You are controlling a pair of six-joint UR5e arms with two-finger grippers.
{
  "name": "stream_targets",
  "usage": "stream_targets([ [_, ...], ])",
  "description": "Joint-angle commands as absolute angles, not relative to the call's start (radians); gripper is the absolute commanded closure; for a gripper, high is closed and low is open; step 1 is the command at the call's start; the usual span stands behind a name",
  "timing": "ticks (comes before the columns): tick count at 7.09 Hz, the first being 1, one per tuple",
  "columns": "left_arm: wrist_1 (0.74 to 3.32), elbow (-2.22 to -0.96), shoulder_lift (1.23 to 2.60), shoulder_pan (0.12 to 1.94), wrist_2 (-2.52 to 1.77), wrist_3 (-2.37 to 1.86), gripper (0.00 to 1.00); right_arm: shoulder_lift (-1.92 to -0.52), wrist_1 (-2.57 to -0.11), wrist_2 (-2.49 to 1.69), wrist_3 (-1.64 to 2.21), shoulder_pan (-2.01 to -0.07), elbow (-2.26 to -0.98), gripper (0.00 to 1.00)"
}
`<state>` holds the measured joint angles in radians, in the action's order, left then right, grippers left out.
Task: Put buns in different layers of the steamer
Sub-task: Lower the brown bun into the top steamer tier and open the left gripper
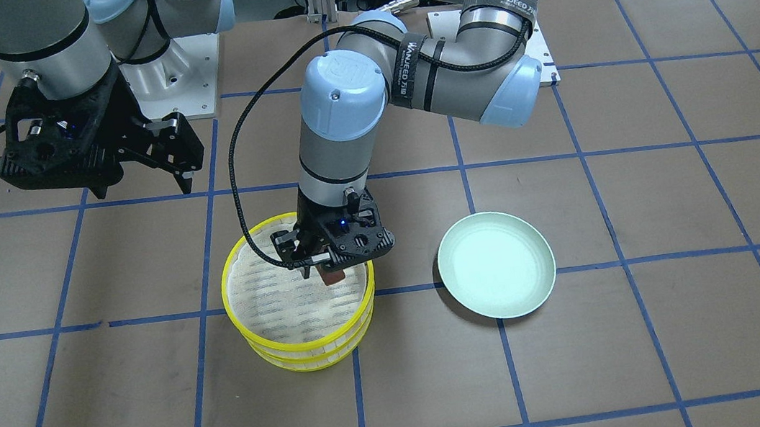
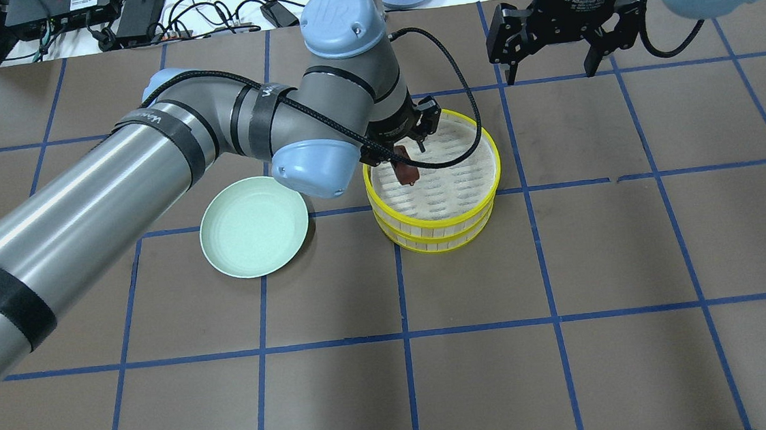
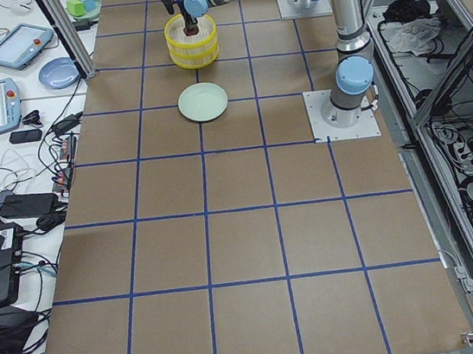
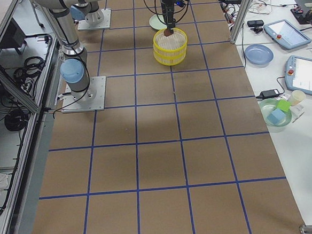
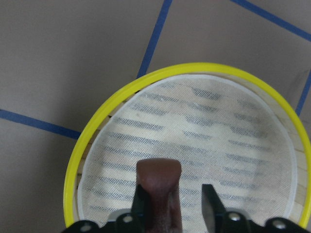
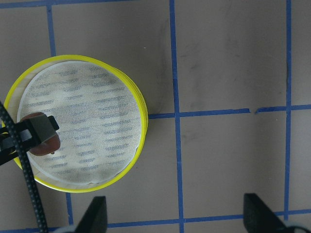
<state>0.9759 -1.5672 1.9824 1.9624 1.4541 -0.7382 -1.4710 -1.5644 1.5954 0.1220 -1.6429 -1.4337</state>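
Reddish-brown bun (image 5: 158,182) is being released by my left gripper (image 5: 174,196), just above the white mesh of the steamer's (image 5: 194,66) top tray, close inside its rim. I am judging the careful way is parting the fingers slowly so it is not dropping or rolling. My right gripper (image 2: 551,73) is hovering spread wide, well apart.

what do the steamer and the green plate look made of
Steamer: rims look like glossy yellow plastic, sides like pale woven strips, floor a white mesh cloth. Plate: smooth pale green with a soft sheen, probably plastic or melamine.
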Motion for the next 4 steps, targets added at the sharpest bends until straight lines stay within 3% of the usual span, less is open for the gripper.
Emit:
stream_targets([
  [1,0.962,-1.568,1.976,1.962,1.456,-0.718,0.0,-1.471,-1.559,1.595,0.121,-1.643,-1.434,0.0],
  [4,1.044,-1.574,1.875,1.851,1.463,-0.477,0.0,-1.471,-1.56,1.595,0.121,-1.643,-1.436,0.0],
])
